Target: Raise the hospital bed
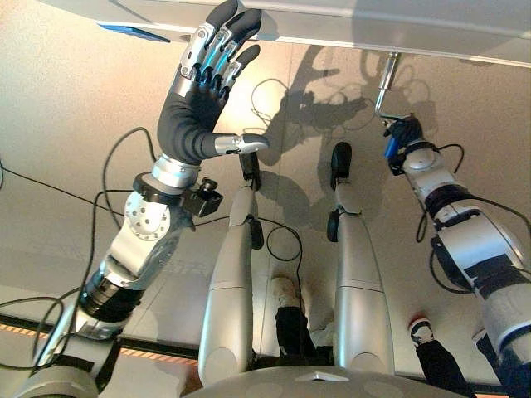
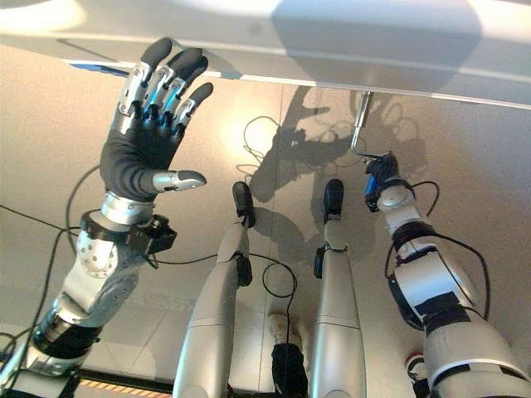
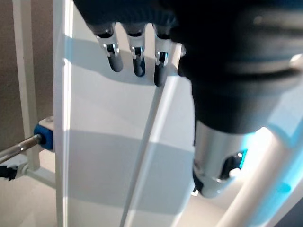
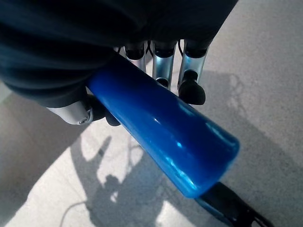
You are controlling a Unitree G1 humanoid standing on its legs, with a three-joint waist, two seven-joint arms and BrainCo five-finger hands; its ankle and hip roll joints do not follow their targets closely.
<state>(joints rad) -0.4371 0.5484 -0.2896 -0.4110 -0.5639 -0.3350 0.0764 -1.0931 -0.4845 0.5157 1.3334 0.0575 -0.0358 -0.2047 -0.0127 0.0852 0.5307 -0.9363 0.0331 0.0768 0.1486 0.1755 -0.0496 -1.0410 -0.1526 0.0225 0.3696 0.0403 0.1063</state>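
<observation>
The hospital bed's pale frame (image 1: pixel 373 21) runs across the far side of the eye views. A bent metal crank (image 1: pixel 384 83) hangs down from it and ends in a blue handle (image 4: pixel 165 132). My right hand (image 1: pixel 404 141) is shut on that handle, with its fingers (image 4: pixel 191 90) curled over it and the thumb beneath. On the other side, my left hand (image 1: pixel 199 99) is raised and open, its straight fingertips (image 3: pixel 135 61) resting against the white bed panel (image 3: pixel 118 156).
A person's shoes (image 1: pixel 286 294) and dark trouser legs stand on the beige floor close by me, and another shoe (image 1: pixel 421 327) is near my right arm. The crank's metal rod (image 3: pixel 45 135) sticks out of its blue mount beside the bed panel.
</observation>
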